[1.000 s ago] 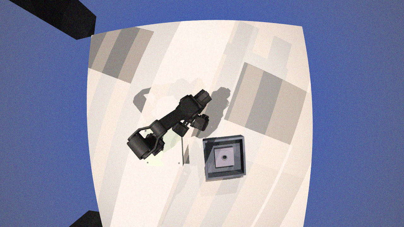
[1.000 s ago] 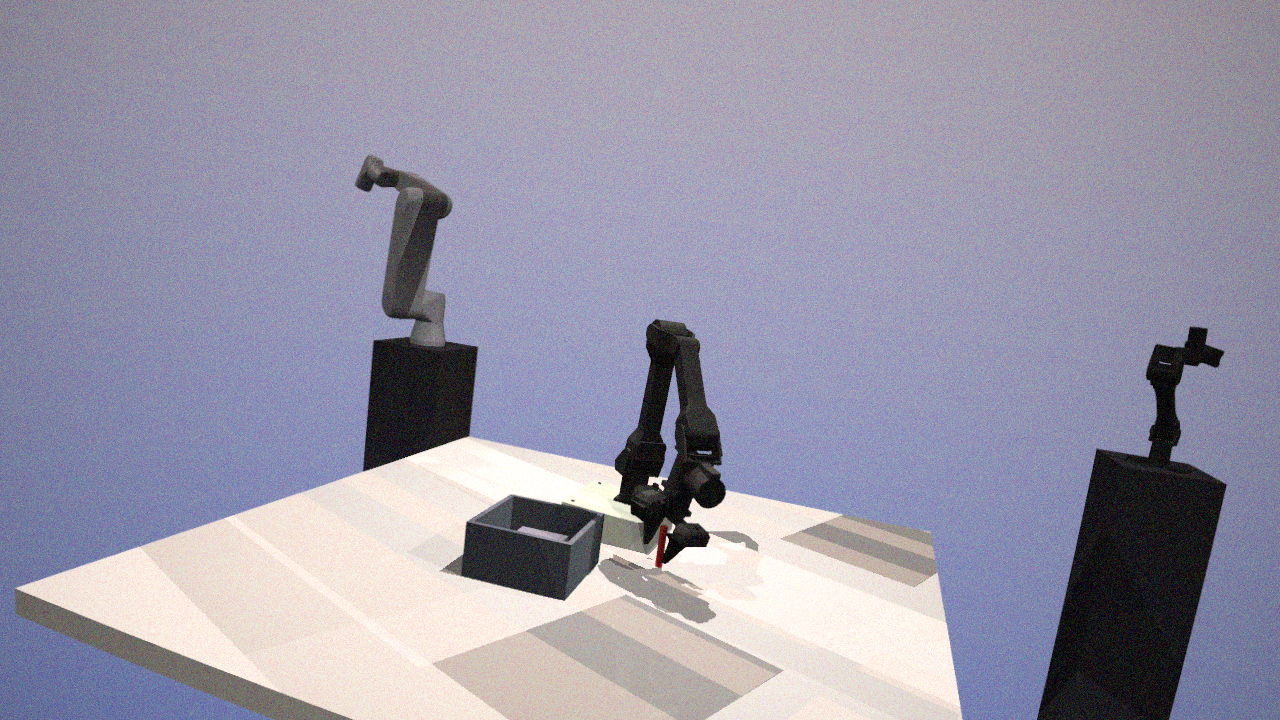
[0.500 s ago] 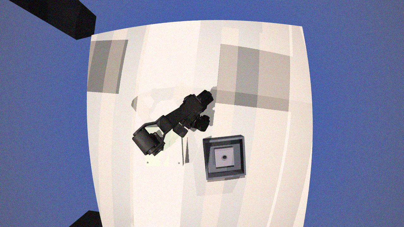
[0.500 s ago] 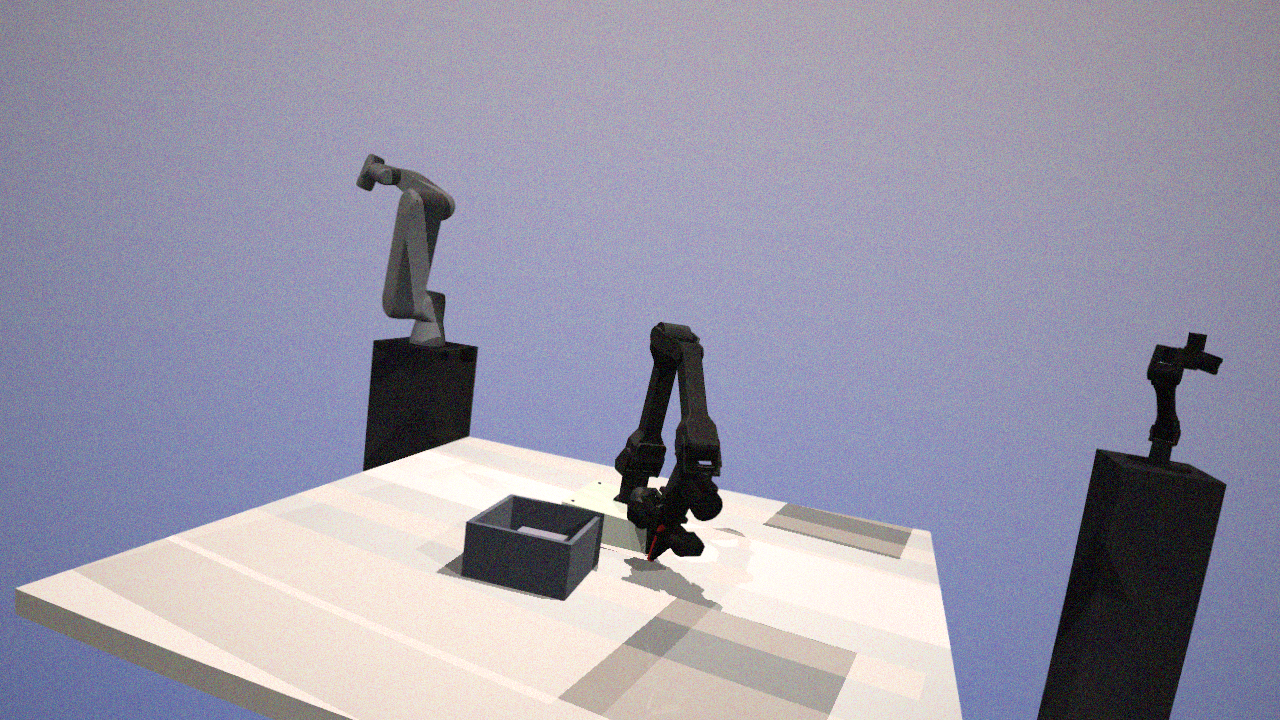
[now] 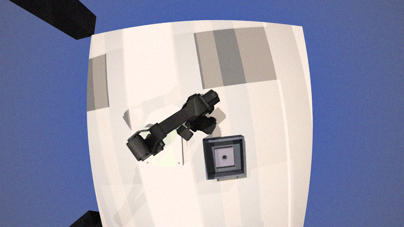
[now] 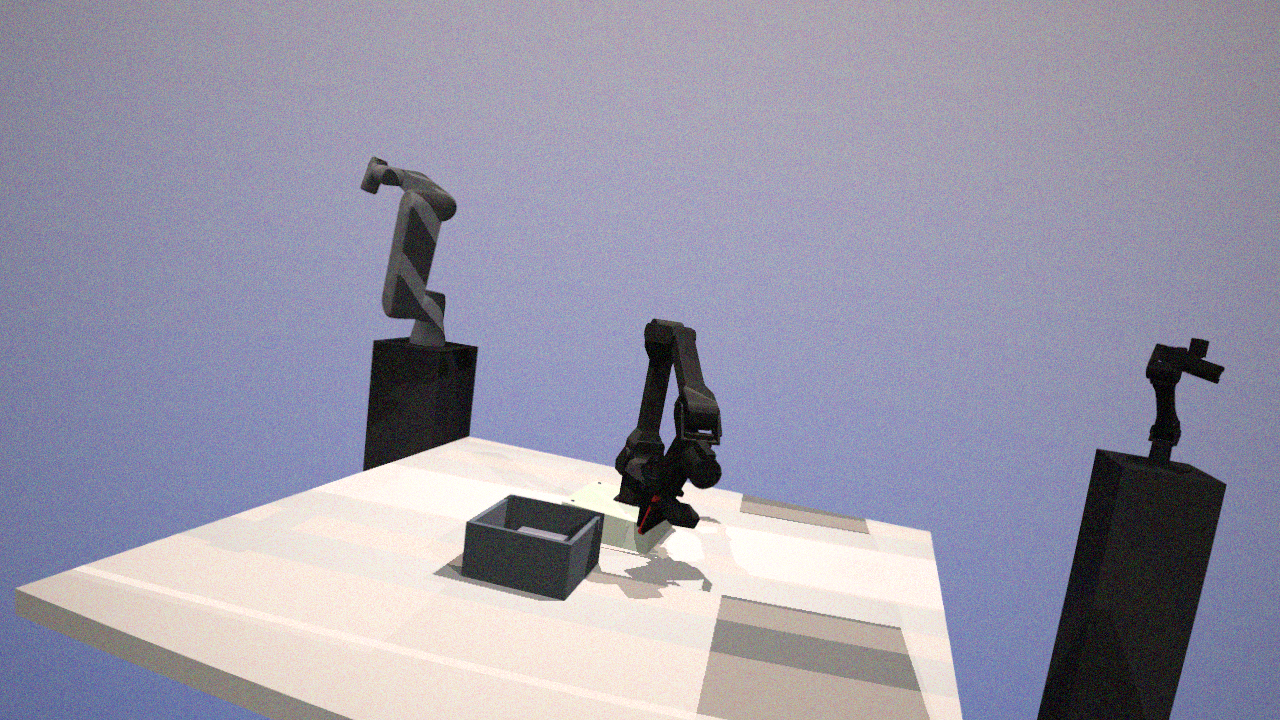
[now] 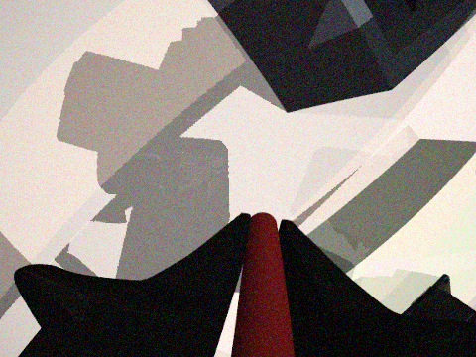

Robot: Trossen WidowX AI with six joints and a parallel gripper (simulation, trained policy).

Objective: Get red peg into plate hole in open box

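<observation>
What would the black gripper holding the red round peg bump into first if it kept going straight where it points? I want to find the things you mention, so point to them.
Probably the pale table top point(image 5: 158, 194) point(image 6: 358, 573) point(image 7: 263, 164), beside the dark grey square box point(image 5: 245, 158) point(image 6: 514, 564) point(image 7: 297, 74); depth is hard to judge.

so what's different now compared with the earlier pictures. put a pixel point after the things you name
The gripper point(image 5: 196, 129) point(image 6: 650, 521) point(image 7: 264, 225) has risen and shifted towards the box point(image 5: 244, 158) point(image 6: 514, 559) point(image 7: 297, 74). The red peg point(image 6: 639, 530) point(image 7: 264, 288) has gone up with it, shut between the fingers and leaning more than at first. Whether it was already gripped earlier is unclear. Box and plate point(image 5: 218, 162) point(image 6: 541, 534) stayed put.
</observation>
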